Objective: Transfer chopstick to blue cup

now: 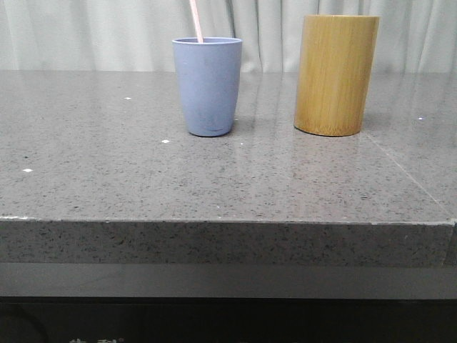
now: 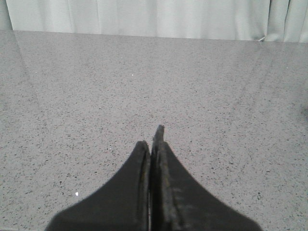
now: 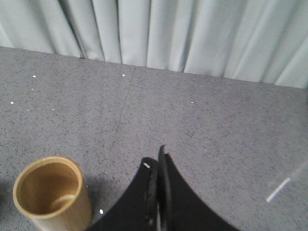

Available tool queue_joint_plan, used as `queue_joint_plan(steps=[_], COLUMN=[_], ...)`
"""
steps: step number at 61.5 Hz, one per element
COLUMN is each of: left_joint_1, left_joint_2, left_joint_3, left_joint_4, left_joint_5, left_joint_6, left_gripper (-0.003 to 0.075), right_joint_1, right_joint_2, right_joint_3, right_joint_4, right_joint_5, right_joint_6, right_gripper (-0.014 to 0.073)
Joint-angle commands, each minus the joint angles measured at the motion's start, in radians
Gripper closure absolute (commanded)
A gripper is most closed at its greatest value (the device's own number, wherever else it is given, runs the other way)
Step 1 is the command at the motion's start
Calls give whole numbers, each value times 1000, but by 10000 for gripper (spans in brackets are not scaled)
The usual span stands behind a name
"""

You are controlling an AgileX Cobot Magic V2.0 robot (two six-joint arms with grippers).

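Chopstick (image 1: 196, 21) is already standing in the blue cup (image 1: 207, 86) near the table's (image 1: 214, 186) far edge, shaft leaning slightly left. Left gripper (image 2: 155, 139) and right gripper (image 3: 156, 161) are both sitting closed, gripping nothing.

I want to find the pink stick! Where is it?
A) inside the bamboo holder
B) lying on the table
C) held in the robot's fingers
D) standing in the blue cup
D: in the front view the chopstick rises out of the blue cup, apart from the bamboo holder.
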Motion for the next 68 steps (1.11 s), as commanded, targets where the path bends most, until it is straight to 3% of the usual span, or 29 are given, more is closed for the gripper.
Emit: queue_joint_plan(steps=[1, 42, 55, 68], left_joint_1=[1, 1, 1, 1], left_joint_2=[7, 7, 7, 7], left_joint_3=[-25, -21, -21, -21], left_joint_4=[0, 0, 0, 0], left_joint_5=[-86, -82, -82, -82], left_joint_6=[-9, -9, -9, -9], left_gripper=[739, 739, 739, 739], right_joint_1=[-8, -8, -8, -8], right_joint_2=[-102, -882, -1073, -1123], right_joint_3=[48, 910, 1045, 1071], right_joint_4=[-11, 10, 17, 22], right_joint_5=[-75, -477, -486, -490], right_joint_6=[-6, -6, -6, -6], right_gripper=[662, 662, 662, 662])
